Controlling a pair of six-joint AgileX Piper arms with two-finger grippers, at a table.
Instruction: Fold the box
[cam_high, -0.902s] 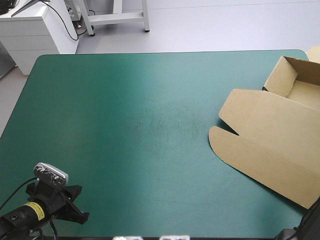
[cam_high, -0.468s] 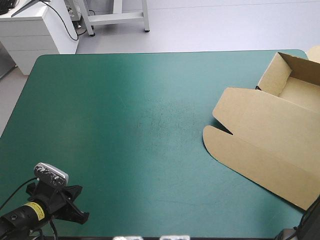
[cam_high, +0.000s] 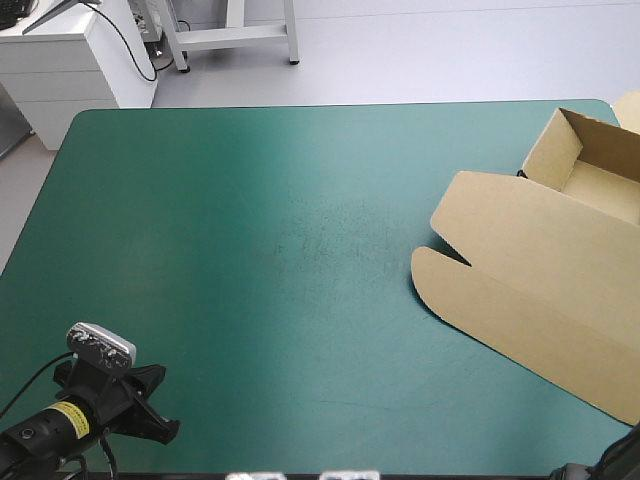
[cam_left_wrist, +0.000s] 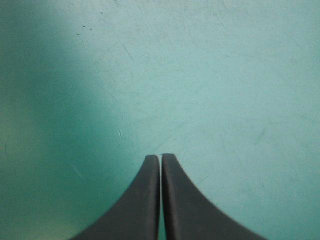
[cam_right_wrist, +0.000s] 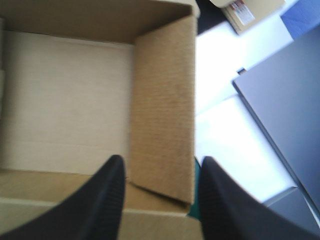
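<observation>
High view, one brown box (cam_high: 540, 270), left end effector (cam_left_wrist: 160, 156) closed, right end effector (cam_right_wrist: 161, 159) part open above the box.

from above and behind, the high view spans the table (cam_high: 250, 200); both wrist views look close down, the right sharing the box (cam_high: 540, 280).

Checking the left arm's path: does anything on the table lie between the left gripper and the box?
Nothing visible does. Only bare teal-green cover lies between the left gripper, at the near left corner, and the box at the table's right edge.
</observation>
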